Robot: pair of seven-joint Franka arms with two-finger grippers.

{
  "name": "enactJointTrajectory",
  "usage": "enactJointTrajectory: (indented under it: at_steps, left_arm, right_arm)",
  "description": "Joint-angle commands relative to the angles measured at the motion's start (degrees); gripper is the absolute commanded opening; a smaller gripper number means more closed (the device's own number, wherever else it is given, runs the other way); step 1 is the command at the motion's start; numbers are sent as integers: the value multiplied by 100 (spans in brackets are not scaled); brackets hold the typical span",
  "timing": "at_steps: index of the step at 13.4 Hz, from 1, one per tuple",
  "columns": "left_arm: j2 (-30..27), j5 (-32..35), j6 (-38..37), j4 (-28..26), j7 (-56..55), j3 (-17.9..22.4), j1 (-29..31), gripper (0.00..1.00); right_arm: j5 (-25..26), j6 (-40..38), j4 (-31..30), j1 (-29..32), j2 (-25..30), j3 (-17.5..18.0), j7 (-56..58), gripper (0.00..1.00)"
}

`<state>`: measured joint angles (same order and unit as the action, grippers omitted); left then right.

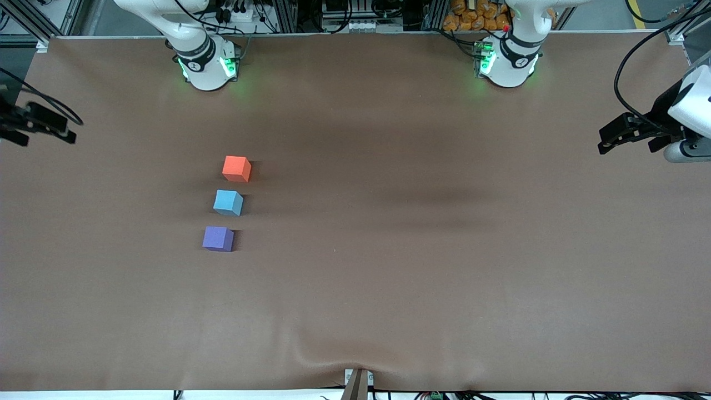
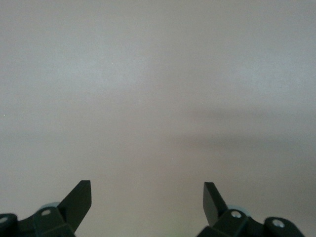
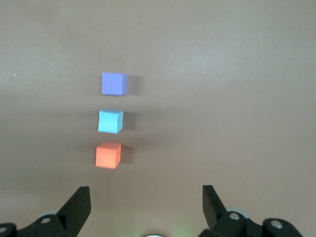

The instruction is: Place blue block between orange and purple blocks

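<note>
Three small cubes stand in a short line on the brown table, toward the right arm's end. The orange block [image 1: 236, 168] is farthest from the front camera, the purple block [image 1: 218, 239] is nearest, and the blue block [image 1: 228, 202] sits between them with small gaps on both sides. The right wrist view shows the same line: the orange block [image 3: 108, 155], the blue block [image 3: 110, 121], the purple block [image 3: 114, 83]. My right gripper [image 1: 39, 130] [image 3: 146, 187] is open and empty, up in the air at its end of the table. My left gripper [image 1: 606, 141] [image 2: 147, 183] is open and empty over bare table.
The brown table cover [image 1: 389, 266] has a wrinkle at its front edge by a small mount [image 1: 358, 383]. The two arm bases [image 1: 205, 66] [image 1: 506, 64] stand along the back edge. Cables hang by the left arm's end [image 1: 627, 72].
</note>
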<state>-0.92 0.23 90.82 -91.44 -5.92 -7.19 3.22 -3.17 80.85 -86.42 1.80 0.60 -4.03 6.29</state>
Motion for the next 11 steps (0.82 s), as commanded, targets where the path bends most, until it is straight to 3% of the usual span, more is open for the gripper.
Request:
enactJointTrajectory:
  at_steps: [1, 11]
  left_arm:
    - [-22, -58, 24, 12, 99, -37, 73, 100]
    - [-31, -40, -2, 30, 108, -45, 65, 100]
  right_arm:
    - [203, -498, 318, 198, -52, 157, 13, 100]
    - [317, -588, 468, 180, -69, 166, 4, 100]
